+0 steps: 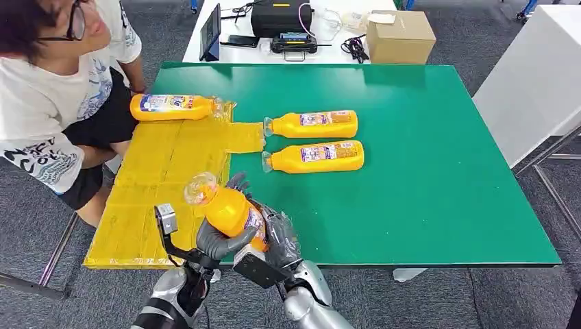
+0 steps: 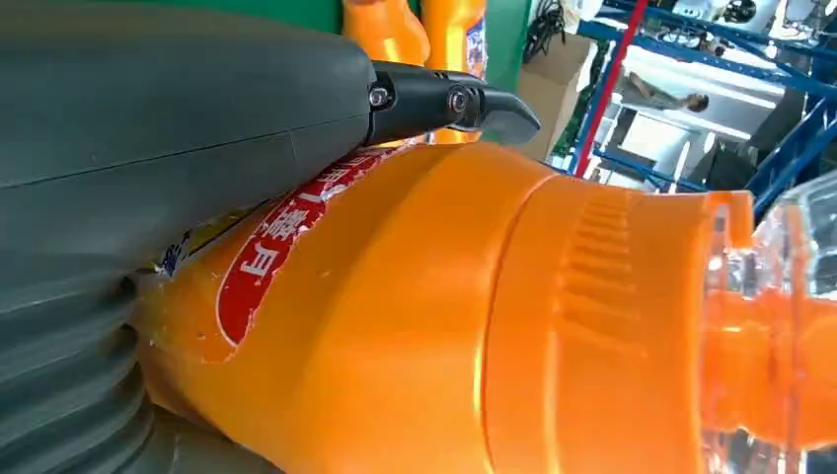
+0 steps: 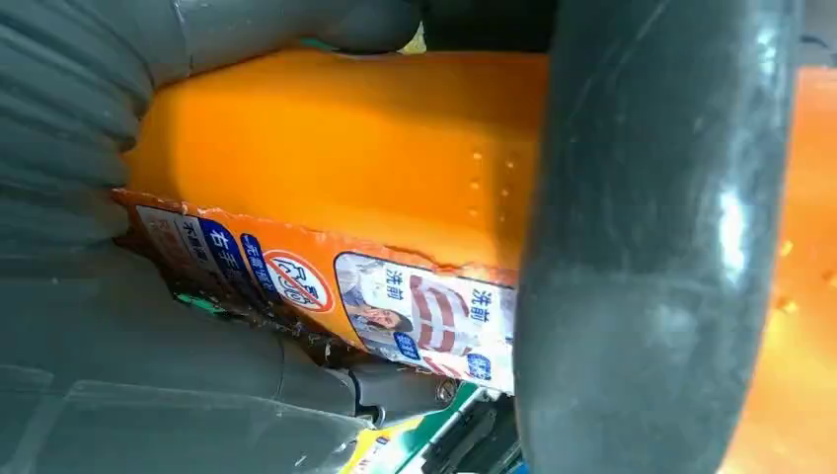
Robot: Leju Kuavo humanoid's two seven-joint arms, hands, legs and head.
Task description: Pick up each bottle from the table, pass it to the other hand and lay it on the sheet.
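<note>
Both the left hand (image 1: 218, 241) and right hand (image 1: 277, 236) clasp one orange bottle (image 1: 229, 211) at the table's (image 1: 438, 192) near edge, beside the yellow sheet (image 1: 161, 178). One bottle on the sheet (image 1: 171, 107) lies near a seated person (image 1: 55, 103); two bottles (image 1: 312, 140) rest on the table. The right wrist view shows the label (image 3: 395, 306).

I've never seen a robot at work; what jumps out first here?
An orange bottle held up near the table's front edge, clasped by both the left hand and the right hand. Two more orange bottles lie side by side on the green table; another lies at the yellow sheet's far end.
</note>
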